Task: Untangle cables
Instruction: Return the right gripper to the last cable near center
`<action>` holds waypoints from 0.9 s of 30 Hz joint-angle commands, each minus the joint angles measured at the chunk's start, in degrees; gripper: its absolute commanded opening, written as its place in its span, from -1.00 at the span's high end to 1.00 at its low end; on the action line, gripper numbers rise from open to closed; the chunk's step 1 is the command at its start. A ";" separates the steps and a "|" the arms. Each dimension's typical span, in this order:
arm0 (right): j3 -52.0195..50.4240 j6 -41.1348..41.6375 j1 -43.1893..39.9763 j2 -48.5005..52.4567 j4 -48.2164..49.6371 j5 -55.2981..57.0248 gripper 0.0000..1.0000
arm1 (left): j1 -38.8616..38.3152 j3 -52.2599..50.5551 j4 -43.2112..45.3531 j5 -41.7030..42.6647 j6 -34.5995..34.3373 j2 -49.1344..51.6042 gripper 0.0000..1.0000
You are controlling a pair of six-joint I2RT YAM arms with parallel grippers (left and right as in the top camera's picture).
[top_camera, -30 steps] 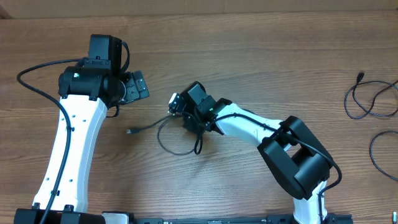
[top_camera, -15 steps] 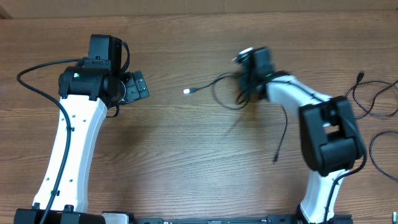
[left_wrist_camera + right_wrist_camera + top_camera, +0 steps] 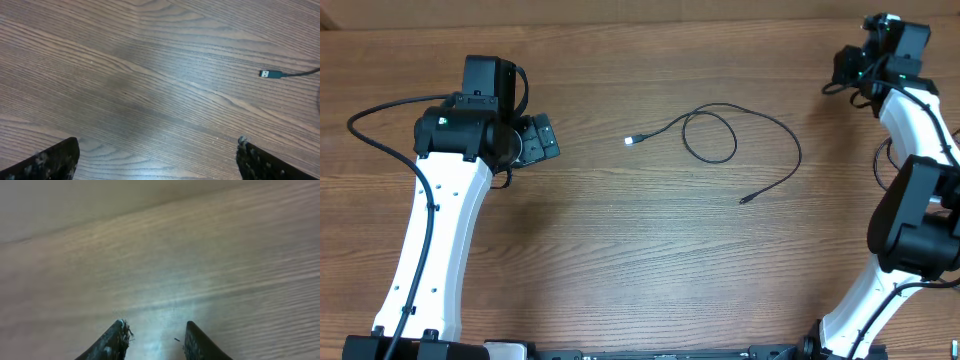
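Observation:
One thin black cable (image 3: 735,135) lies loose on the wooden table in the overhead view. It makes one loop, with a light plug (image 3: 632,140) at its left end and a small plug (image 3: 745,200) at its right end. That light plug also shows in the left wrist view (image 3: 270,74). My left gripper (image 3: 542,140) is wide open and empty, left of the plug; it shows in its wrist view too (image 3: 157,155). My right gripper (image 3: 842,68) is at the far right back, away from this cable. Its jaws (image 3: 157,330) are apart with nothing between them.
More thin black cables (image 3: 912,160) lie at the table's right edge, partly behind the right arm. Another strand (image 3: 925,250) curls further forward there. The back edge of the table is close to the right gripper.
The right arm swung from the table's middle to the far right back corner. The cable it carried is let go and now lies spread out in the centre. The left arm has not moved.

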 commanded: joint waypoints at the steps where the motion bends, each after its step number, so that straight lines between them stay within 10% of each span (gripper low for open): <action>1: 1.09 -4.57 1.60 -0.42 -4.28 -9.16 0.16 | 0.20 0.57 0.24 0.24 1.27 0.20 -0.99; 3: 1.09 -4.61 3.02 -0.42 -8.44 -9.53 -0.09 | 0.20 0.57 0.24 0.24 1.29 0.20 -0.99; 4: 1.09 -4.57 4.46 -0.42 -12.15 -9.57 -1.00 | 0.22 0.57 0.22 0.24 1.27 0.20 -0.99; 19: 1.09 -3.93 17.70 -0.48 -26.93 -28.61 -1.00 | 0.20 0.57 0.24 0.24 1.29 0.20 -0.99; 27: 1.03 7.56 25.55 -0.46 -25.07 -18.34 -1.00 | 0.22 0.57 0.22 0.24 1.29 0.20 -0.99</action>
